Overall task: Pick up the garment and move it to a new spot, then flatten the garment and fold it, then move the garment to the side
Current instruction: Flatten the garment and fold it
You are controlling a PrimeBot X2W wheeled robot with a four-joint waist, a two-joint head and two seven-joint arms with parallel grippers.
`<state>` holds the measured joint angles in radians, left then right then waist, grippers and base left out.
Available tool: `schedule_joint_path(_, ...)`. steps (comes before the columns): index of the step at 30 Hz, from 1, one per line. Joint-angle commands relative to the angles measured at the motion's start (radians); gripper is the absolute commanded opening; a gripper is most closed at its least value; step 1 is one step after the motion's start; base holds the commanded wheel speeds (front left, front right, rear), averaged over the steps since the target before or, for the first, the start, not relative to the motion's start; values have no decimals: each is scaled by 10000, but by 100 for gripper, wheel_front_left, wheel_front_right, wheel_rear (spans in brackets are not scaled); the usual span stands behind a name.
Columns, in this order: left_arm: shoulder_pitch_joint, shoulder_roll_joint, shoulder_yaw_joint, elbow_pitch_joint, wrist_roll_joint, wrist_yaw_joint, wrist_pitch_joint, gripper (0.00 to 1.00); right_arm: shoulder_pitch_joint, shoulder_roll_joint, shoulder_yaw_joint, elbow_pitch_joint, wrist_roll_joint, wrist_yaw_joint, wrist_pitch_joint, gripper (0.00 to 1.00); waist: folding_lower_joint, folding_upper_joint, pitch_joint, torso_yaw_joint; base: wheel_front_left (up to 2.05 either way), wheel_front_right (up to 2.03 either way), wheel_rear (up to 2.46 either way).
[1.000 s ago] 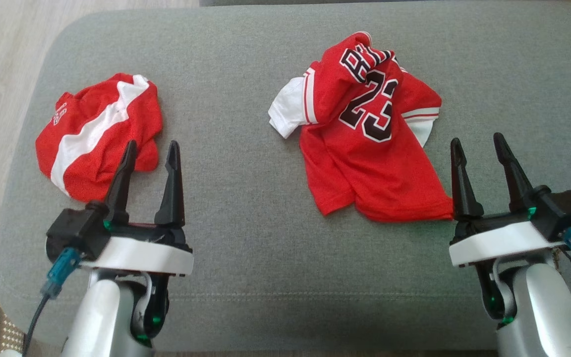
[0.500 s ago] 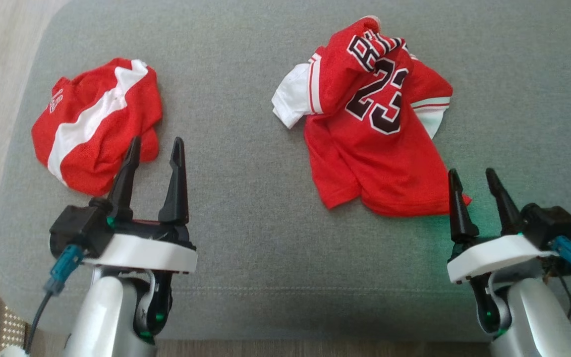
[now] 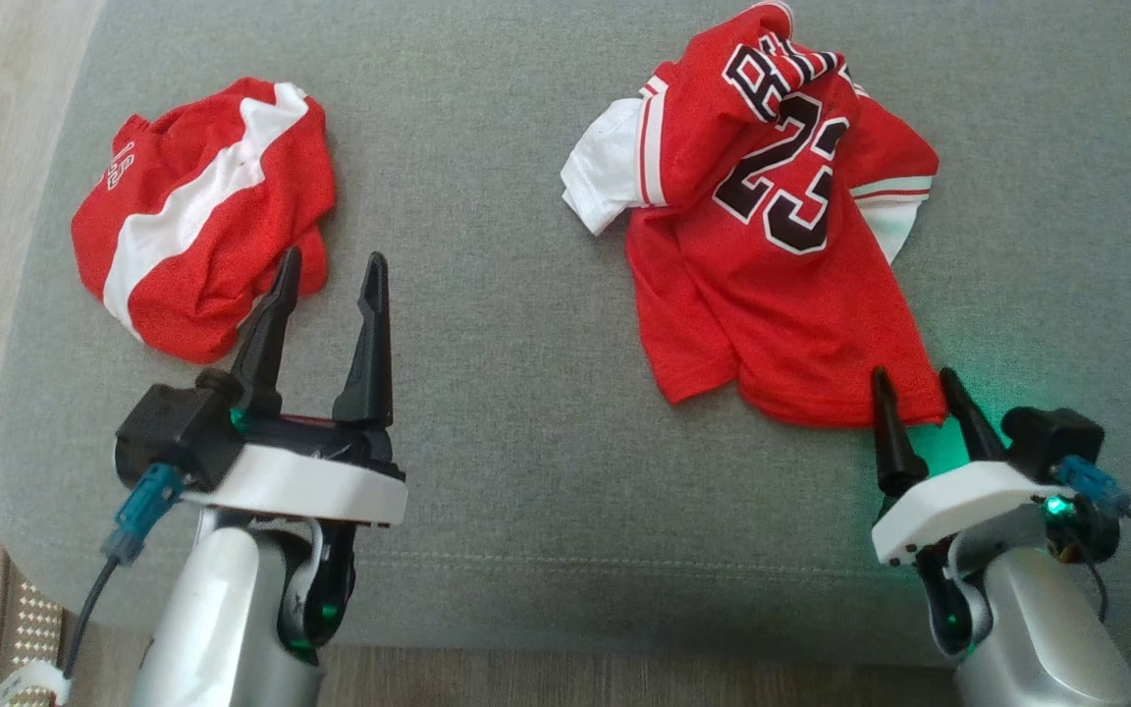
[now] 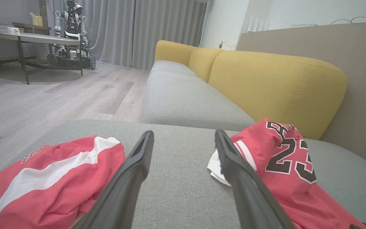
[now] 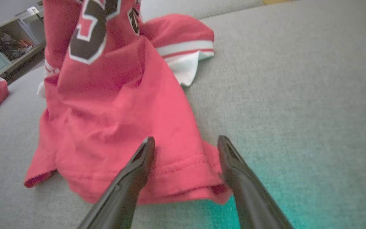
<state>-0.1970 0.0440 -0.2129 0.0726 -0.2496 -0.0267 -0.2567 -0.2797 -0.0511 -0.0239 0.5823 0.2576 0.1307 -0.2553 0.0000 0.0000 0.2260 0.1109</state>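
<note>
- The jersey point(image 3: 772, 285), red with a black "23" outlined in white, is seen lying crumpled on the right half of the grey sofa cushion point(image 3: 507, 412). Its upper part is bunched up and its lower part is spread towards the near edge.
- The fabric is judged to be a light, thin mesh knit: limp and somewhat slick. It is likely to drape and drag rather than hold any shape when lifted.
- The stitched hem point(image 5: 176, 178) is doubled and firmer than the rest, so its near corner is judged the best place for a hold. A pinch in the bunched middle would probably gather several layers.
- A white sleeve point(image 3: 605, 177) with red banding is seen sticking out on the jersey's left side.
- The right pincer point(image 3: 913, 375) is held spread, its fingers astride that hem corner with nothing pinched. Whether the cloth is touched cannot be told.
- The left pincer point(image 3: 333, 257) is held spread and empty, just beside a second garment point(image 3: 202, 216), red with a broad white stripe, also rumpled.
- The cushion is covered in a coarse grey weave, with a yellow backrest point(image 4: 265, 86) behind it and a pale wood floor point(image 4: 43, 101) beyond.
</note>
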Motion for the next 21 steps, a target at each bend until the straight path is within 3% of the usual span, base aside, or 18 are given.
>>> schedule_joint_path(1, -402, 63, 278, -279, -67, 4, -51, 100, -381, 9, 250, -135, 4, 0, -65, 100, 0, 0, 17, 5, 0, 0, 0)
schedule_joint_path(3, -423, 63, 267, -260, -57, 5, -51, 100, -495, 9, 389, 211, 21, 0, -65, 100, 0, 0, 36, 6, 0, 0, 0)
schedule_joint_path(4, -432, 63, 262, -250, -52, 5, -51, 100, -566, 9, 466, 321, 10, 0, -65, 2, 0, 0, 39, 1, 0, 0, 0)
schedule_joint_path(10, -444, 63, 232, -186, -67, 37, -51, 100, -812, 9, 298, -453, -887, 0, -65, 0, 0, 0, -64, -111, 0, 0, 0)
schedule_joint_path(14, -384, 63, 192, -165, -168, 91, -51, 100, -1024, -116, -830, -1266, -2973, 0, -65, 0, 0, 0, -265, -253, 0, 0, 0)
schedule_joint_path(17, -372, 63, 118, -163, -244, 113, -51, 100, -1532, -696, -1343, -1598, -4054, 0, 27, 0, 0, 0, -338, -291, 0, 0, 0)
schedule_joint_path(21, -478, 63, -111, -176, -370, 141, -51, 100, -2543, -1972, -1469, -1850, -5147, 0, 515, 0, 0, 0, -281, -180, 0, 0, 0)
